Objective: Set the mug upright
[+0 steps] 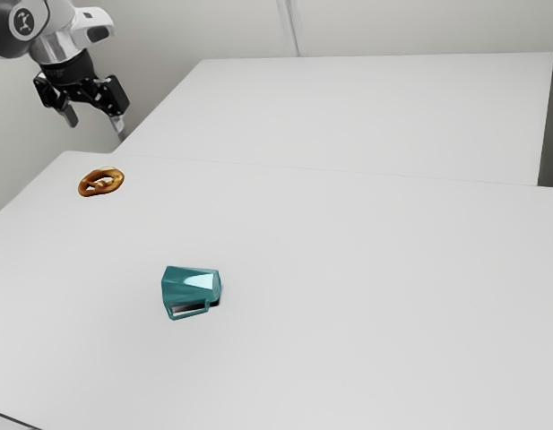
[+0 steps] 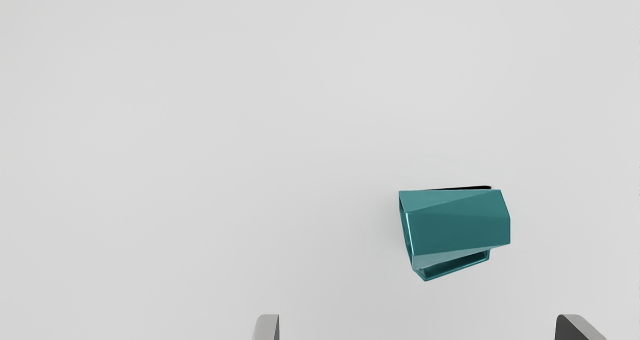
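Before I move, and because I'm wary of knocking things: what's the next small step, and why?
I'd probably ease the open fingers across to above the mug before lowering. It lies on its side on the table, and the raised fingers hang toward the exterior view's left of it.

From where I'm standing, this looks most like a lab or test room, though I couldn't swear to it. What says so is the robot arm (image 1: 54, 31) near one corner of the broad white table (image 1: 366, 313), with pale, plain walls (image 1: 419, 25) rising beyond that same table.
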### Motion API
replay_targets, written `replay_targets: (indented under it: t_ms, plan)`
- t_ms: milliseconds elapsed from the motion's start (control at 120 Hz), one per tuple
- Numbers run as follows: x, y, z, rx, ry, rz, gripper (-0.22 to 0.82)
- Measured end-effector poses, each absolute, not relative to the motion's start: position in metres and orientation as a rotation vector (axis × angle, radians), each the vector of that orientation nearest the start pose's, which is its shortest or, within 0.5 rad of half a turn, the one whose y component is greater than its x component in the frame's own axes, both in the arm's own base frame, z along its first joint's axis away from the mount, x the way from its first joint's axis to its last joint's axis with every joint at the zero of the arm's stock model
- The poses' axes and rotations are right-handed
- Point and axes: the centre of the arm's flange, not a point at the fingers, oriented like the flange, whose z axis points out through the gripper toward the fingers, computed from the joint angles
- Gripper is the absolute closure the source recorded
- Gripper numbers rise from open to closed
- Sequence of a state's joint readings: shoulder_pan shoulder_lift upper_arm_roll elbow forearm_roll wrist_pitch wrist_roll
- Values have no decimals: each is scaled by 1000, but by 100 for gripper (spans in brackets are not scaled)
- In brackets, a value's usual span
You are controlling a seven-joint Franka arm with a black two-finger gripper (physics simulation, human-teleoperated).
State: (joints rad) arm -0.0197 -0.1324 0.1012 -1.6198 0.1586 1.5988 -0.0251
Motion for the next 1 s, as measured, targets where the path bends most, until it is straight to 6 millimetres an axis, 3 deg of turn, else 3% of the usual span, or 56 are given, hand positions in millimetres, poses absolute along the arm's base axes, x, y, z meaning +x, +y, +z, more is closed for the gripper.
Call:
replay_targets:
  t_ms: [267,408,658,917,1000]
  plan:
    - [514,62,669,-3007,-174,-162,0]
    - [519,81,651,-3012,-229,-128,0]
    - [515,142,569,-3210,-536,84,0]
    - [501,196,453,-3395,-1036,420,0]
    - [497,199,418,-3422,-1158,550,0]
